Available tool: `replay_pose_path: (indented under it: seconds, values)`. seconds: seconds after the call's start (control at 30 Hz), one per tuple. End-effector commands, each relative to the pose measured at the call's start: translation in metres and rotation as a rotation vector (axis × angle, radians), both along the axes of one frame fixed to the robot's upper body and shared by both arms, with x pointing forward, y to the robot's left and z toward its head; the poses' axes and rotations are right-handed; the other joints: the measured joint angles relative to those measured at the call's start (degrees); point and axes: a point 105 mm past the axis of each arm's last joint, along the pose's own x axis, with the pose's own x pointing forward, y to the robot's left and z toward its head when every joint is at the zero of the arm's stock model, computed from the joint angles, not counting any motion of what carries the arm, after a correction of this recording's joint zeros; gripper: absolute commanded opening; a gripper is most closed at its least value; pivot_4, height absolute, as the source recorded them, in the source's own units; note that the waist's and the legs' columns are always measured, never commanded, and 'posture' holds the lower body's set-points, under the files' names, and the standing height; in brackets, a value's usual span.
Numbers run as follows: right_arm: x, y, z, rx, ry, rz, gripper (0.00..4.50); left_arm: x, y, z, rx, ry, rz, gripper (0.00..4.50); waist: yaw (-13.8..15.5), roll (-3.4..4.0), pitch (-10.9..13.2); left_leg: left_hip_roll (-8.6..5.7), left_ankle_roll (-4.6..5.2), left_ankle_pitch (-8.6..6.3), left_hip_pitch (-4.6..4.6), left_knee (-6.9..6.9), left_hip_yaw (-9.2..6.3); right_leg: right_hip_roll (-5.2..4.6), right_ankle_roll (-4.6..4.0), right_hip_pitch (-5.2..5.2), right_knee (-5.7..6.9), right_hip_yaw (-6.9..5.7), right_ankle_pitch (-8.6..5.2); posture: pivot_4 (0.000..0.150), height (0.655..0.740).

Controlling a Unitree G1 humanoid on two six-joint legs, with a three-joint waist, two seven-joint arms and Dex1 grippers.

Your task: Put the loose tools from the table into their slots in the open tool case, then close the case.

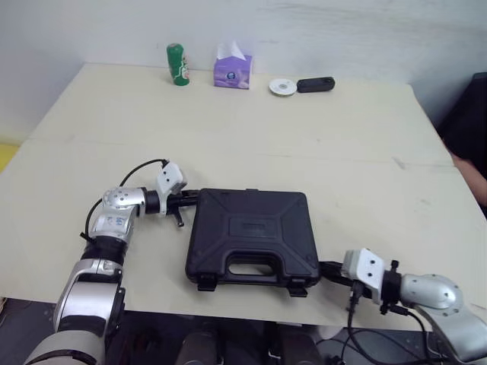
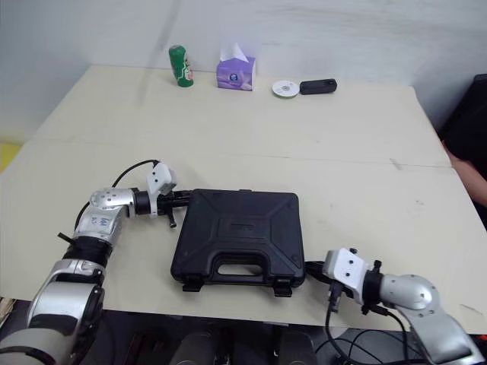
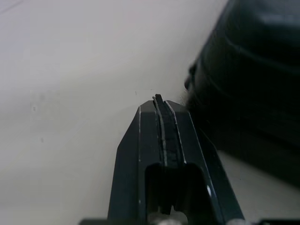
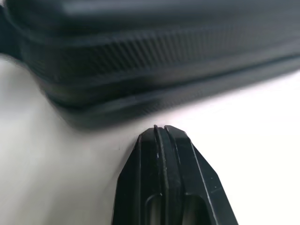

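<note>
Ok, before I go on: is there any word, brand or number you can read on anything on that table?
Nothing reads clearly enough to quote.
On the green can: label marks, too small to read.
On the purple tissue box: print, too small to read.
On the tool case: centre panel of the lid, too blurred to read.
On the white disc and the black device: no lettering can be made out.

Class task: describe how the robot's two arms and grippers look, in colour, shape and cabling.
The left arm and right arm are silver-grey with rounded joint housings. Each wrist bears a white boxy camera block and a black cable. The left gripper and right gripper each have two slim black fingers.
</note>
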Motion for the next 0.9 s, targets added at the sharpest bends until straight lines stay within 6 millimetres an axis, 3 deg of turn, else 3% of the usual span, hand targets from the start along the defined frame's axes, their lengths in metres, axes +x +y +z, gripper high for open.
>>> replay_pose_path:
  seconds: [0.03,0.37,0.47,0.67,0.9]
  values:
    - [-0.024,0.003,-0.018,-0.004,0.149,0.044,0.0,0.002,-0.003,0.02,-0.041,-0.062,0.006,0.03,0.34,-0.01,0.0,0.0,0.01,-0.02,-0.01,0.03,-0.04,0.0,0.0,0.02,-0.1,0.0,0.0,0.15,0.74]
    - [-0.047,0.042,-0.026,0.06,0.253,0.153,0.0,0.021,-0.017,0.023,-0.038,-0.061,0.043,0.03,0.01,-0.01,-0.01,0.05,-0.06,-0.07,-0.02,0.02,-0.07,0.09,0.0,0.06,-0.19,-0.04,0.0,0.15,0.74]
    - [-0.034,0.046,-0.027,0.083,0.196,0.11,0.0,0.019,-0.027,0.02,-0.033,-0.049,-0.01,0.03,-0.16,-0.12,-0.07,0.08,-0.07,-0.07,-0.01,0.01,-0.06,0.13,-0.01,0.06,-0.18,-0.06,0.0,0.15,0.74]
    - [-0.021,0.047,-0.025,0.108,0.164,0.078,0.0,0.011,-0.028,0.015,-0.043,-0.002,-0.069,0.03,-1.04,-0.15,-0.09,0.14,-0.15,-0.03,0.03,0.03,-0.04,0.17,-0.02,0.06,-0.11,-0.03,-0.01,0.15,0.74]
    - [0.003,0.037,-0.023,0.08,0.085,0.018,0.0,-0.008,-0.01,0.009,-0.057,0.028,-0.077,0.03,-1.8,-0.11,-0.07,0.16,-0.2,-0.02,0.08,0.03,-0.02,0.17,-0.08,0.02,-0.03,0.01,-0.04,0.15,0.74]
